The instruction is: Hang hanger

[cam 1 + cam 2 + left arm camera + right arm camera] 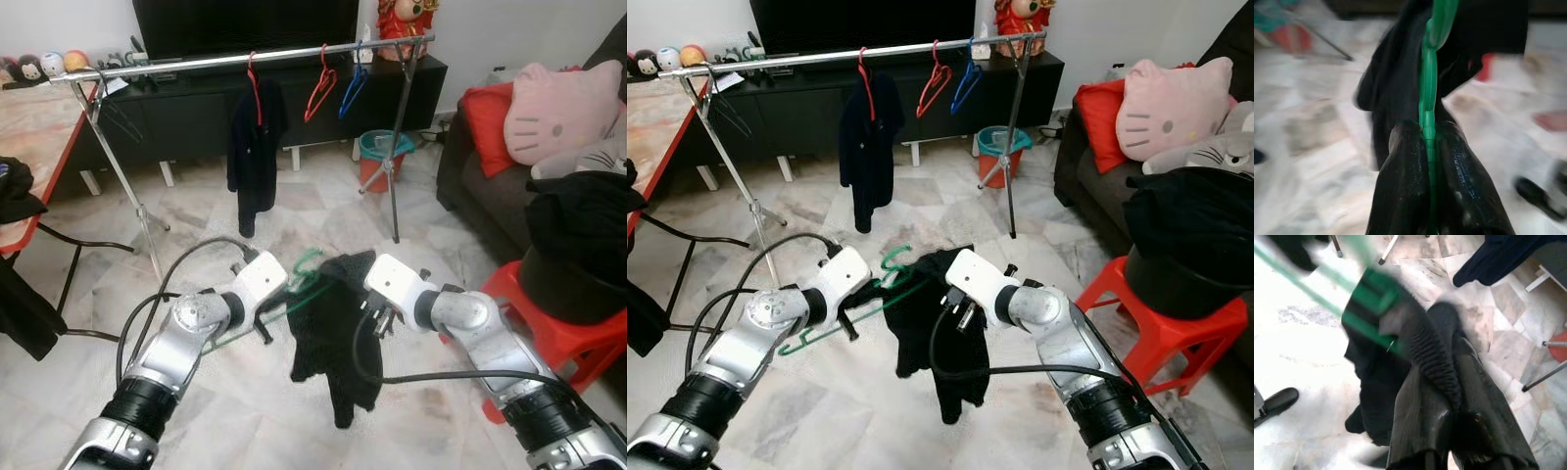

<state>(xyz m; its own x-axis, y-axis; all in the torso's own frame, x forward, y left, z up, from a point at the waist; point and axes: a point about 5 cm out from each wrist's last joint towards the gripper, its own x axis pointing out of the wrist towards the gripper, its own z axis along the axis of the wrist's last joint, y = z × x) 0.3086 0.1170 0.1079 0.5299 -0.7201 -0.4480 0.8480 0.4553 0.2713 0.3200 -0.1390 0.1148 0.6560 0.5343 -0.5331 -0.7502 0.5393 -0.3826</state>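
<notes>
1. Green hanger: thin plastic, hook curling up between the two arms, held in the air above the floor, well short of the clothes rail.
2. Black garment draped on the hanger, hanging limp below both arms, lower end narrowing to a point above the tiles.
3. Left hand: fingers pressed together on the hanger's green bar; the wrist view shows the bar running straight between them.
4. Right hand: fingers closed on a ribbed fold of the black garment, beside the hanger's green shoulder.
5. Rail: silver, on crossed legs, running in front of a dark TV cabinet. On it, a dark jacket on a red hanger, then an empty red hanger and an empty blue hanger near the rail's right end.
6. Floor: pale marbled tiles, glossy.
7. Room: teal-and-orange bin behind the rail's right leg; dark sofa at the right with a red cushion and a pink cat-face pillow; red plastic stool carrying a heap of black clothes; red-edged worktop at the left, dark cloth hanging off its near edge.
</notes>
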